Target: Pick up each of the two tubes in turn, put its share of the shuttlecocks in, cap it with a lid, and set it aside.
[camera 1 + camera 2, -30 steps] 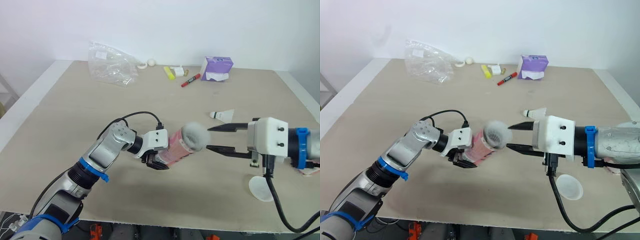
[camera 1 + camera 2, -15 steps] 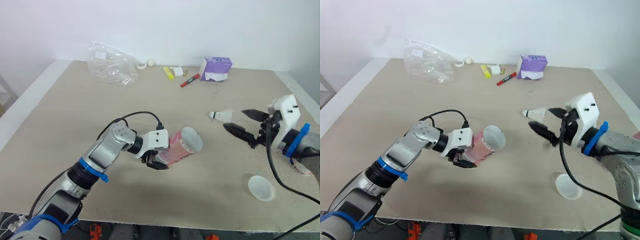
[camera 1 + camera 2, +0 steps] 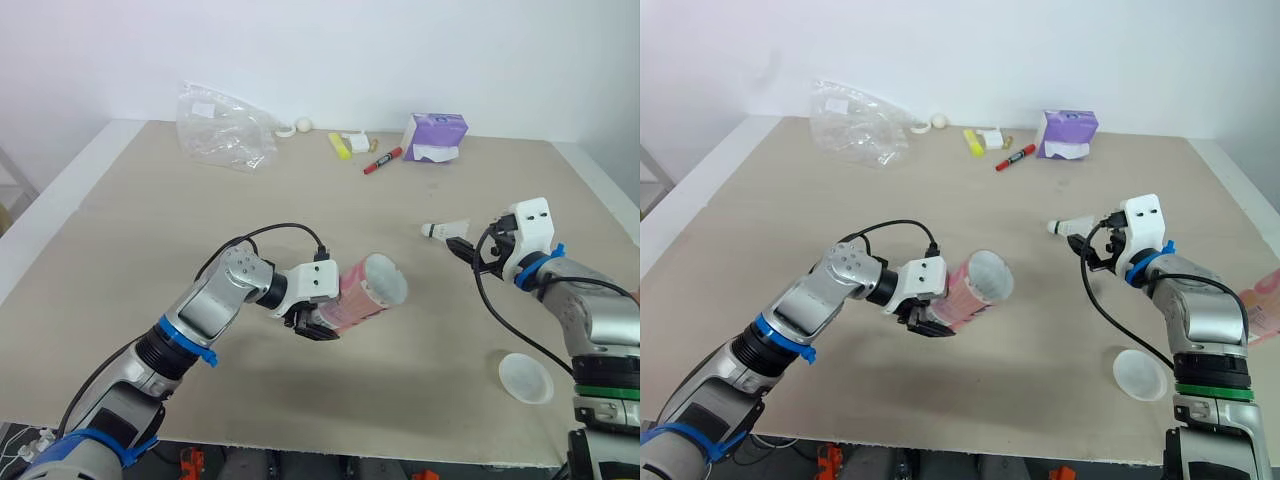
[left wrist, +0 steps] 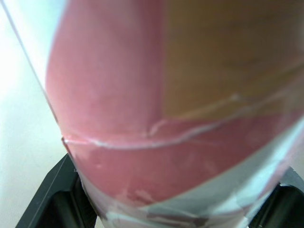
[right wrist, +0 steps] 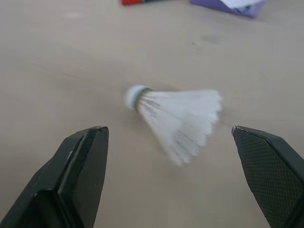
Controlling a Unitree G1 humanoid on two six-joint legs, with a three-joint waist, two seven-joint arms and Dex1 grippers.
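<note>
mostly hidden — left gripper (image 3: 318, 323) under tube (image 3: 366, 291)

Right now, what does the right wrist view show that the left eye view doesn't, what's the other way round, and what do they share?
Right wrist view: a close look at the right fingers, spread wide, with the shuttlecock lying just beyond and between them, cork and feathers distinct. Left eye view: the left fingers clamped on the pink tube, a white lid lying flat, and a crumpled plastic bag far back. Both: the shuttlecock, the red marker and the purple box.
</note>
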